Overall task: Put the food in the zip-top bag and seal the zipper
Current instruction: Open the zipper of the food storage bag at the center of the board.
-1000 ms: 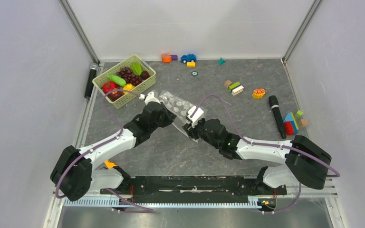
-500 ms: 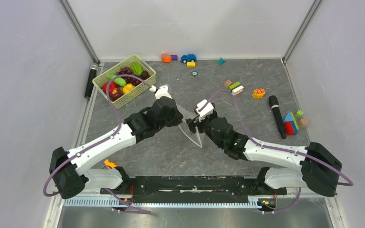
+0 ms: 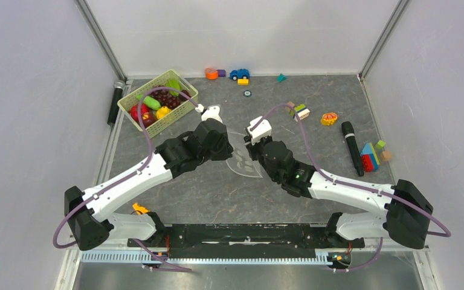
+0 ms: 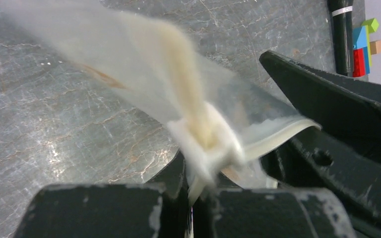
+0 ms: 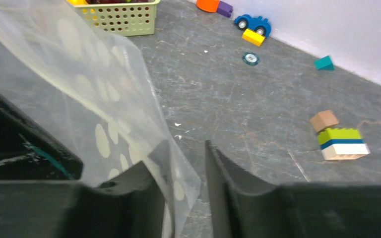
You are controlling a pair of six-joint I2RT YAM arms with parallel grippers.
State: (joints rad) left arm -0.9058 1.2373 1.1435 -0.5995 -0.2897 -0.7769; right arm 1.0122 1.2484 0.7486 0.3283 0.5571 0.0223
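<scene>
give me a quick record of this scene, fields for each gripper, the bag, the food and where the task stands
left gripper: shut on the zip-top bag, plastic bunched between its fingers
right gripper: open, the bag's edge lies between its jaws, not pinched
zip-top bag: held between the two arms, no food seen in it
food: all in the green basket, far left in the top view
task status: no food in the bag yet

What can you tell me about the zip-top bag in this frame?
The zip-top bag is thin clear plastic printed with white dots. It is held up over the table, crumpled. The left claw is shut on a bunched edge of it; a loose corner hangs between the parted jaws of the right claw, unclamped. No food shows inside.
</scene>
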